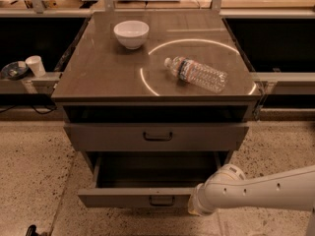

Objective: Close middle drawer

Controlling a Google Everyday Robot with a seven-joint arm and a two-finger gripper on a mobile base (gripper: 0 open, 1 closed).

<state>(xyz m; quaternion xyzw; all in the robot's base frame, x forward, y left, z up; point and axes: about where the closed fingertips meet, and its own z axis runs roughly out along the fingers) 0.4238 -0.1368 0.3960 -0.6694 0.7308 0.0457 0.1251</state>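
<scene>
- The gripper (195, 208) is low down, at about 5 o'clock in the view. It is at the end of the white arm (266, 191), which comes in from 3 o'clock. I cannot tell if it is open or shut.
- It is right by the right end of the middle drawer (123, 197), touching the front or very nearly. I think it is there to push the front in.
- The middle drawer is at 6 o'clock and is pulled far out. Its small dark handle (158, 200) is at 9 o'clock from the gripper.
- The wider drawer front (113, 136) above sits further back.
- On the cabinet top (98, 77), a white bowl (131, 33) stands at 11 o'clock. A water bottle (199, 74) lies on its side at 1 to 2 o'clock. It could roll, so I think a soft push is best.
</scene>
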